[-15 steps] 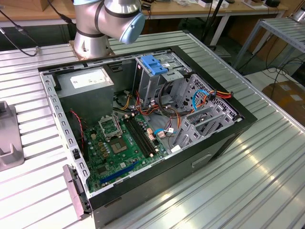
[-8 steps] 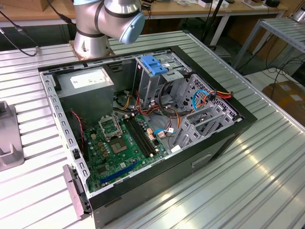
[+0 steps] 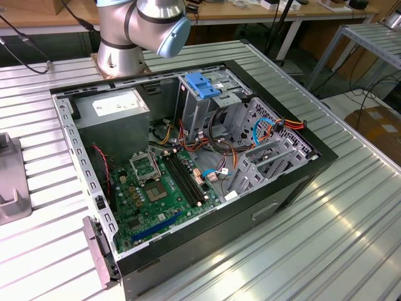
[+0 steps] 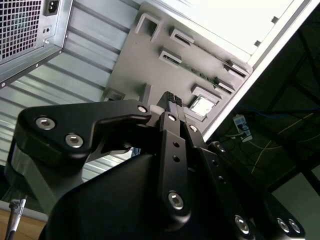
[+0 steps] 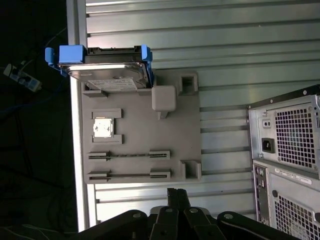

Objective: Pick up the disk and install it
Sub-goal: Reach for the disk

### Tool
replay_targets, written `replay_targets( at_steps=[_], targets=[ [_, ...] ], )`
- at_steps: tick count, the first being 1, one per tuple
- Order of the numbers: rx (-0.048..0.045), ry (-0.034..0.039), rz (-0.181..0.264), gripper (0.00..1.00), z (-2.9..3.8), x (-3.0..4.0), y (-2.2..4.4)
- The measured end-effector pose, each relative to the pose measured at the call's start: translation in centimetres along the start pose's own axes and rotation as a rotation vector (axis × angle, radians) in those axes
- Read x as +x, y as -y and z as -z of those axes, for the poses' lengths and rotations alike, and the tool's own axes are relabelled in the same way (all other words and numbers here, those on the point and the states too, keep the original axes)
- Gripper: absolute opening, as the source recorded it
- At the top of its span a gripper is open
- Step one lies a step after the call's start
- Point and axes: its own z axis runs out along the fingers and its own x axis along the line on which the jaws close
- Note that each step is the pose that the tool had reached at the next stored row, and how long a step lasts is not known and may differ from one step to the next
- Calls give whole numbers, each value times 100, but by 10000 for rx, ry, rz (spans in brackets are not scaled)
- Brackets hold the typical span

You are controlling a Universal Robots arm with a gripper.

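Observation:
The disk [image 5: 107, 75] is a grey-metal drive with a white label and blue side rails. It stands on edge in a slot at one end of a grey fixture plate [image 5: 140, 145]. My gripper [image 5: 177, 194] hovers above the opposite edge of that plate, well apart from the disk. Its black fingers are shut together with nothing between them. In the second wrist view the gripper [image 4: 172, 99] points at the same fixture plate [image 4: 145, 65].
An open computer case [image 3: 188, 169] lies on the ribbed metal table [image 3: 338, 226], with a motherboard, cables and a drive cage with a blue plastic tab [image 3: 203, 84]. Its rear panel [image 5: 285, 150] stands beside the fixture plate. A small chip [image 5: 103, 126] rests on the plate. The table edge [image 5: 77, 150] runs close by.

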Motion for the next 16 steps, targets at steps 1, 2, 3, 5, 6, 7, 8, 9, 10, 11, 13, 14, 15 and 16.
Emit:
replay_targets(
  at_steps=[1,2,3,5,6,7,8,9,10,11,13,14,15,16],
  targets=[
    [0,0,0,10,0,4,0],
    [0,-1,0,10,0,6,0],
    [0,0,-1,10,0,9,1],
    [0,0,0,10,0,15,1],
    [0,0,-1,10,0,19,1],
    [0,0,0,10,0,23,2],
    [0,0,-1,10,1,27,2],
    [0,0,-1,10,1,31,2],
    [-1,1,0,10,0,36,2],
    [0,0,0,10,1,40,3],
    [-1,1,0,10,1,50,4],
    [0,0,0,10,1,54,4],
    [0,0,0,10,1,61,5],
    [0,0,-1,10,2,66,5]
  ],
)
